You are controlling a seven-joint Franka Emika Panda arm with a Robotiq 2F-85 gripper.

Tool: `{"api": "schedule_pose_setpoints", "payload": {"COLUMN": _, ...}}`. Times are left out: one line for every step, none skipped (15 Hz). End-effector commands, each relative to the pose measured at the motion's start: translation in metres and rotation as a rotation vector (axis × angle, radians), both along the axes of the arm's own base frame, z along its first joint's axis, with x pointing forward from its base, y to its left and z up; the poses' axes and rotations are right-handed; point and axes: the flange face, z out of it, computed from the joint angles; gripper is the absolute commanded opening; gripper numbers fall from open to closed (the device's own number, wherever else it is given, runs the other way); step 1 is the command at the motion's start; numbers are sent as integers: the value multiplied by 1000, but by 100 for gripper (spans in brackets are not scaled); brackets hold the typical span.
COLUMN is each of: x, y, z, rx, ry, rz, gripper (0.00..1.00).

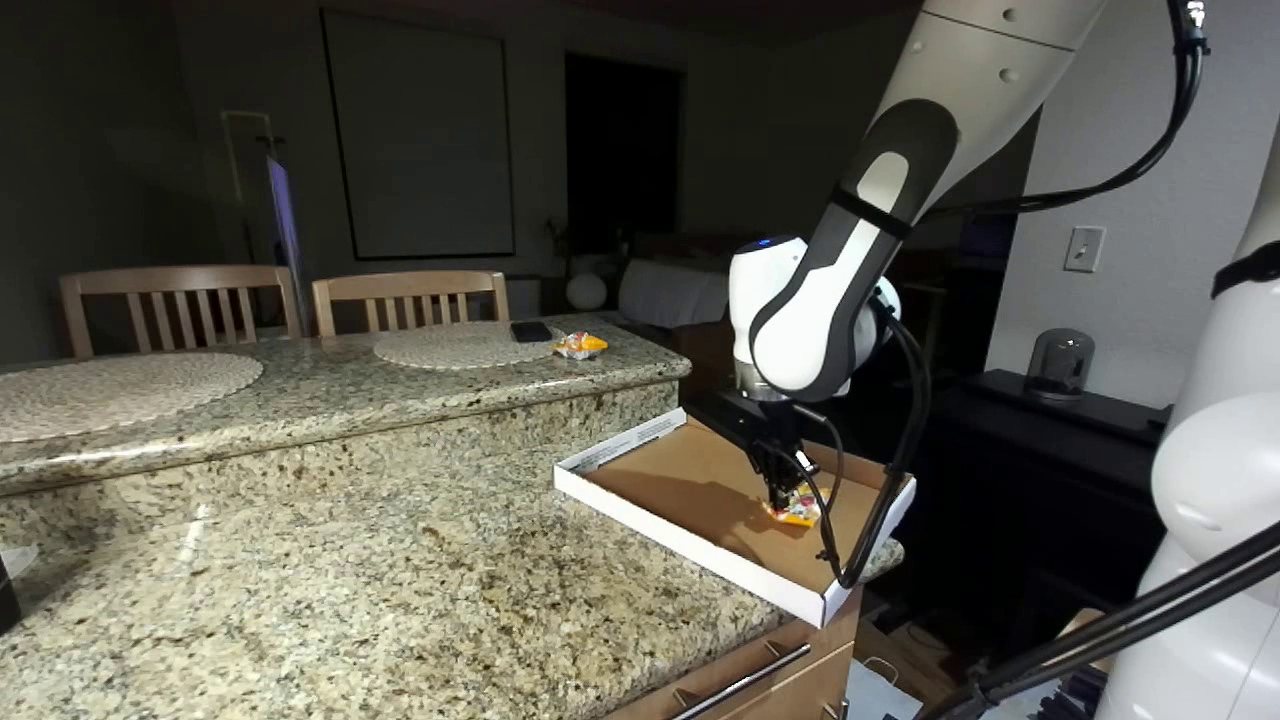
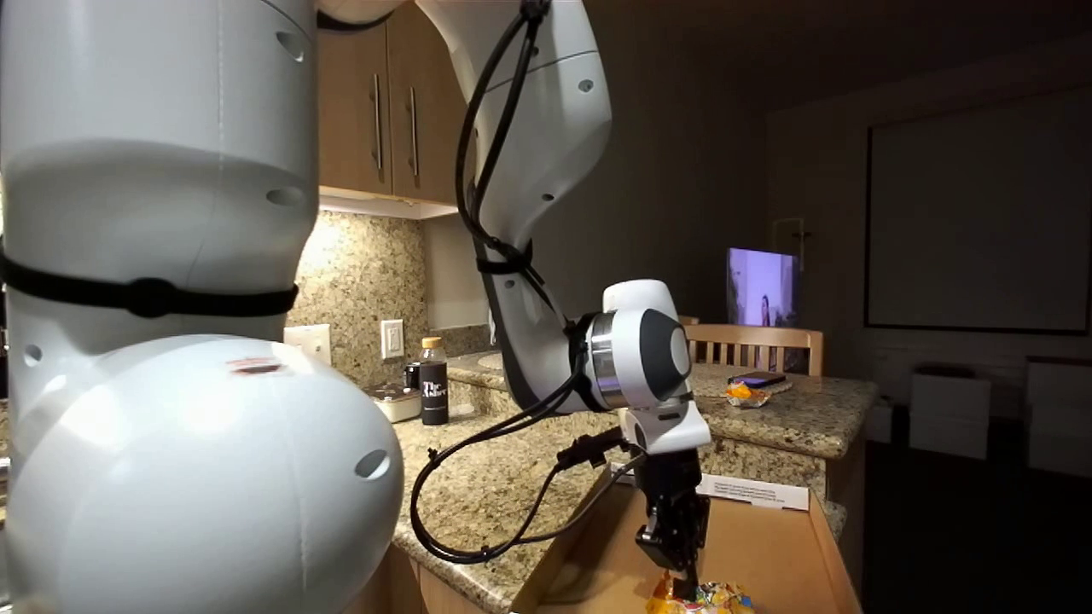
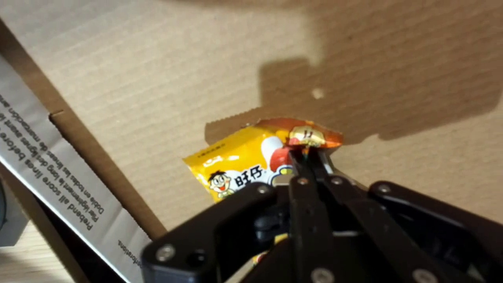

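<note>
Yellow snack packet (image 3: 232, 161) mid-frame in wrist view, part hidden behind the gripper (image 3: 308, 154), which is clenched on it. In an exterior view, packet (image 2: 723, 597) cut off by bottom edge. Arm (image 1: 850, 255) slants from upper right, gripper pointing down inside cardboard box (image 1: 670, 480), right of centre.

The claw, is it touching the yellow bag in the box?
Touching. The wrist view shows the claw closed on the bag, which is creased where it's pinched.
</note>
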Motion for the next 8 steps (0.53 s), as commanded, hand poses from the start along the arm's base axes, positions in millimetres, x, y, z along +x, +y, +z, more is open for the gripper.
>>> {"api": "schedule_pose_setpoints", "payload": {"x": 2, "y": 3, "z": 19, "rx": 10, "ry": -78, "rz": 0, "gripper": 2}}
{"api": "schedule_pose_setpoints", "payload": {"x": 6, "y": 4, "z": 28, "rx": 5, "ry": -106, "rz": 5, "gripper": 2}}
{"api": "schedule_pose_setpoints", "payload": {"x": 11, "y": 5, "z": 40, "rx": 5, "ry": -141, "rz": 15, "gripper": 2}}
{"api": "schedule_pose_setpoints", "payload": {"x": 16, "y": 6, "z": 52, "rx": -1, "ry": -178, "rz": 25, "gripper": 2}}
{"api": "schedule_pose_setpoints", "payload": {"x": 22, "y": 7, "z": 68, "rx": -14, "ry": -220, "rz": 37, "gripper": 2}}
{"api": "schedule_pose_setpoints", "payload": {"x": 28, "y": 9, "z": 84, "rx": -22, "ry": -261, "rz": 51, "gripper": 2}}
{"api": "schedule_pose_setpoints", "payload": {"x": 36, "y": 12, "z": 103, "rx": -40, "ry": -308, "rz": 79, "gripper": 2}}
{"api": "schedule_pose_setpoints", "payload": {"x": 44, "y": 17, "z": 124, "rx": -61, "ry": -358, "rz": 113, "gripper": 2}}
